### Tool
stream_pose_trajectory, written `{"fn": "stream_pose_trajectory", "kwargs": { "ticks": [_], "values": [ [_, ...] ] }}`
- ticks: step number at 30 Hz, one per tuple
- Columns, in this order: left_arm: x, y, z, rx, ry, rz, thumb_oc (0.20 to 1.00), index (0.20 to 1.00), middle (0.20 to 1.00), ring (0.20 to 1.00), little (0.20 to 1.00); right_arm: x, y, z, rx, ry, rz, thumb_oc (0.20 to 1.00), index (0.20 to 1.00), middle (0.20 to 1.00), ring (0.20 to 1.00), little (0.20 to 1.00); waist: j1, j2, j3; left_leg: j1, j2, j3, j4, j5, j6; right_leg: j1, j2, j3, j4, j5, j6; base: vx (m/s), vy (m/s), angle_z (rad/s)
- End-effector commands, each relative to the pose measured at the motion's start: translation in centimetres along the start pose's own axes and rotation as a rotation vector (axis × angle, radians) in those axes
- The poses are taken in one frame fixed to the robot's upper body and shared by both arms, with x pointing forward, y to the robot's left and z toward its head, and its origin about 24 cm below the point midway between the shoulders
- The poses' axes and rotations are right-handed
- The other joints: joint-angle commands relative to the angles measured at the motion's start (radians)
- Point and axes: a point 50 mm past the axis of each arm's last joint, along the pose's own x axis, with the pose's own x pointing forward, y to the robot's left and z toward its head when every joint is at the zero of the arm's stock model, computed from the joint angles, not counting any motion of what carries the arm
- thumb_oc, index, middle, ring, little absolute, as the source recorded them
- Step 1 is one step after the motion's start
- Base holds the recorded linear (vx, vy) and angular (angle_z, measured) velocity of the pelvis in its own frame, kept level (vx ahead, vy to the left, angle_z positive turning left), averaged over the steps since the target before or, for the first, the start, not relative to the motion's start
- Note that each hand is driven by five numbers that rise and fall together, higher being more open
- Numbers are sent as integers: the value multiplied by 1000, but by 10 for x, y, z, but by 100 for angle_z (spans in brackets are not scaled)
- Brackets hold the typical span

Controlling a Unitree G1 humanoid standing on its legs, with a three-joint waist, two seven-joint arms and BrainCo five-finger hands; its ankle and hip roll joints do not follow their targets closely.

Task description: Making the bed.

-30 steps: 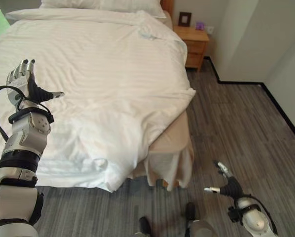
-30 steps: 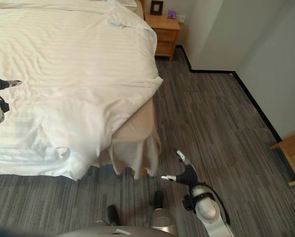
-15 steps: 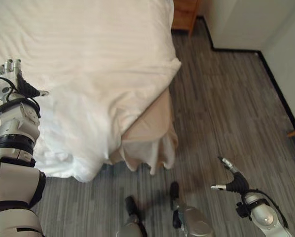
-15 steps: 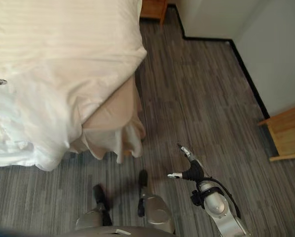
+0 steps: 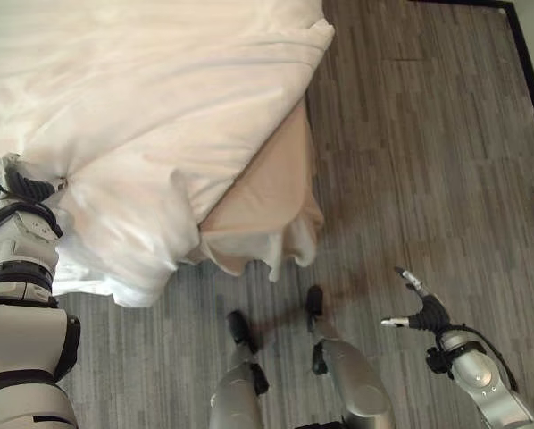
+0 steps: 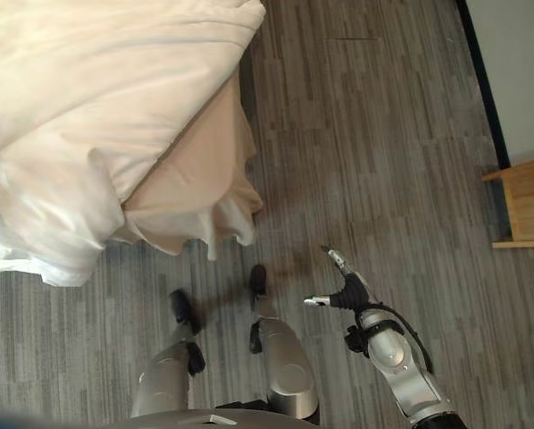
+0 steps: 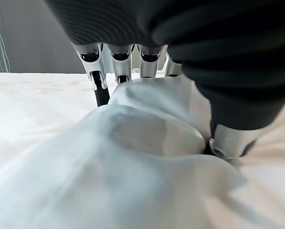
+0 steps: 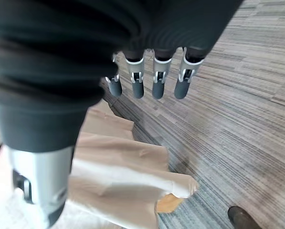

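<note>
Currently the left hand [image 7: 133, 62] is pinching a bunched fold of the white duvet [image 5: 142, 98], fingers and thumb closing on the cloth near the bed's foot edge. The right hand [image 5: 421, 313] is hanging over the grey plank floor [image 5: 428, 161], fingers relaxed, holding nothing. Duvet is lying rumpled, soft, faintly striped, exposing the beige bed skirt [image 5: 258, 206] at the corner. Next move likely calls for pulling the fold outward to flatten the wrinkles.
</note>
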Motion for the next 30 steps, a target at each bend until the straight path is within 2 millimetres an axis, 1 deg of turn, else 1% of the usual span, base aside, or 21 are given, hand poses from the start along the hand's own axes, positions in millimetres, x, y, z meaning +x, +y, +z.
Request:
{"fn": "stream_pose_trajectory", "kwargs": {
  "ticks": [1, 3, 4, 5, 8, 9, 10, 11, 12, 13, 14, 15, 16, 17, 18, 19, 20, 23, 28, 29, 30],
  "values": [
    [-4, -8, 42, -72, -170, 13, 200, 200, 200, 200, 200, 0, -6, 6, -36, -52, -27, 1000, 1000, 1000, 1000, 1000, 4, 5, -51, -25, -1, -38, 7, -80, 16, 55, -72, 18, 22, -182, 92, 50, -42, 19],
    [-22, -24, 84, -187, -331, -4, 200, 200, 200, 200, 200, 2, 0, 4, -33, -41, -17, 1000, 1000, 1000, 1000, 1000, 6, 15, -75, 2, -5, -40, 7, -88, 18, 83, -74, 15, 21, -189, 89, 70, -54, 26],
    [-53, -44, 123, -303, -503, -61, 200, 200, 200, 200, 200, 2, 7, -2, -37, -6, -10, 1000, 1000, 1000, 1000, 1000, 11, 23, -100, 26, -13, -44, 7, -98, 23, 109, -75, 14, 19, -198, 86, 63, -43, 13],
    [-54, -45, 122, -303, -501, -62, 200, 200, 200, 200, 200, 2, 7, -2, -38, -5, -9, 1000, 1000, 1000, 1000, 1000, 10, 24, -100, 28, -13, -44, 7, -98, 23, 111, -75, 14, 19, -198, 86, 77, -29, 7],
    [-119, -87, 155, -569, -632, -280, 200, 200, 200, 200, 200, 2, 22, -19, -34, 93, 17, 1000, 1000, 1000, 1000, 1000, 16, 39, -141, 66, -24, -47, 7, -110, 30, 153, -78, 8, 14, -209, 83, 80, -24, -1],
    [-171, -110, 174, -794, -668, -477, 200, 200, 200, 200, 200, 1, 32, -35, 15, 191, 15, 1000, 1000, 1000, 1000, 1000, 20, 51, -164, 98, -30, -49, 7, -121, 34, 189, -80, 2, 12, -221, 81, 73, -22, -2],
    [-171, -109, 174, -794, -668, -477, 200, 200, 200, 200, 200, 1, 32, -35, 15, 191, 15, 1000, 1000, 1000, 1000, 1000, 20, 51, -165, 95, -29, -48, 7, -118, 35, 186, -80, 3, 11, -218, 80, 87, -16, 2],
    [-191, -115, 179, -860, -686, -560, 200, 200, 200, 200, 200, -1, 36, -41, 24, 225, 16, 1000, 1000, 1000, 1000, 1000, 22, 56, -176, 108, -31, -48, 7, -122, 37, 198, -80, 2, 11, -223, 79, 78, -16, 1],
    [-229, -124, 189, -952, -734, -740, 200, 200, 200, 200, 200, -8, 45, -54, 73, 305, 21, 1000, 1000, 1000, 1000, 1000, 20, 63, -195, 131, -35, -48, 7, -132, 40, 222, -83, 0, 11, -231, 80, 101, -26, 1],
    [-245, -128, 195, -957, -765, -817, 200, 200, 200, 200, 200, -10, 48, -59, 84, 342, 18, 1000, 1000, 1000, 1000, 1000, 18, 66, -203, 141, -35, -48, 7, -135, 41, 231, -83, 0, 11, -235, 80, 65, -27, 0],
    [-245, -128, 195, -956, -766, -817, 200, 200, 200, 200, 200, -9, 48, -59, 84, 341, 18, 1000, 1000, 1000, 1000, 1000, 19, 66, -204, 138, -35, -47, 7, -132, 41, 228, -83, 0, 11, -232, 79, 26, -35, 1],
    [-272, -141, 200, -869, -828, -915, 200, 200, 200, 200, 200, -12, 58, -69, 94, 402, 30, 1000, 1000, 1000, 1000, 1000, 13, 71, -218, 153, -33, -44, 7, -136, 42, 241, -84, 3, 11, -236, 80, 11, -24, 3],
    [-272, -142, 200, -869, -829, -915, 200, 200, 200, 200, 200, -12, 58, -69, 94, 402, 29, 1000, 1000, 1000, 1000, 1000, 14, 71, -218, 153, -33, -43, 7, -136, 42, 241, -84, 3, 11, -236, 80, 33, -64, 2],
    [-297, -163, 202, -875, -744, -1060, 200, 200, 200, 200, 200, -15, 69, -74, 106, 452, 50, 1000, 1000, 1000, 1000, 1000, 4, 75, -225, 169, -31, -40, 7, -138, 41, 251, -82, 7, 11, -240, 78, 16, -42, -1],
    [-297, -164, 203, -876, -745, -1061, 200, 200, 200, 200, 200, -14, 69, -74, 105, 452, 49, 1000, 1000, 1000, 1000, 1000, 5, 76, -226, 169, -30, -40, 7, -138, 41, 251, -82, 7, 11, -240, 77, 23, -62, -2],
    [-308, -172, 204, -866, -719, -1122, 200, 200, 200, 200, 200, -17, 75, -78, 109, 484, 62, 1000, 1000, 1000, 1000, 1000, -2, 78, -229, 175, -29, -36, 7, -139, 40, 254, -81, 10, 11, -241, 76, 23, -55, -7],
    [-334, -185, 206, -849, -687, -1241, 200, 200, 200, 200, 200, -25, 84, -88, 99, 557, 90, 1000, 1000, 1000, 1000, 1000, -18, 85, -233, 188, -27, -32, 7, -142, 39, 262, -80, 22, 13, -243, 73, 30, -73, -7],
    [-366, -193, 210, -876, -644, -1412, 200, 200, 200, 200, 200, -35, 92, -99, 84, 633, 127, 1000, 1000, 1000, 1000, 1000, -44, 102, -233, 207, -25, -13, 7, -147, 39, 261, -78, 48, 15, -242, 72, 21, -49, -11],
    [-410, -196, 216, -906, -604, -1613, 200, 200, 200, 200, 200, -41, 84, -109, 64, 682, 91, 1000, 1000, 1000, 1000, 1000, -107, 124, -220, 246, -22, 37, 7, -165, 40, 254, -76, 117, 13, -239, 72, -1, -20, -35],
    [-416, -197, 215, -911, -583, -1638, 366, 366, 366, 366, 366, -41, 82, -109, 61, 683, 85, 1000, 1000, 1000, 1000, 1000, -117, 127, -217, 251, -21, 46, 7, -166, 40, 252, -76, 128, 13, -238, 72, -7, -11, -49],
    [-422, -198, 216, -917, -565, -1673, 1000, 1000, 1000, 1000, 1000, -40, 79, -110, 55, 684, 77, 1000, 1000, 1000, 1000, 1000, -130, 131, -215, 257, -21, 58, 7, -167, 41, 247, -75, 142, 14, -236, 74, -14, -18, -38]
  ]
}}
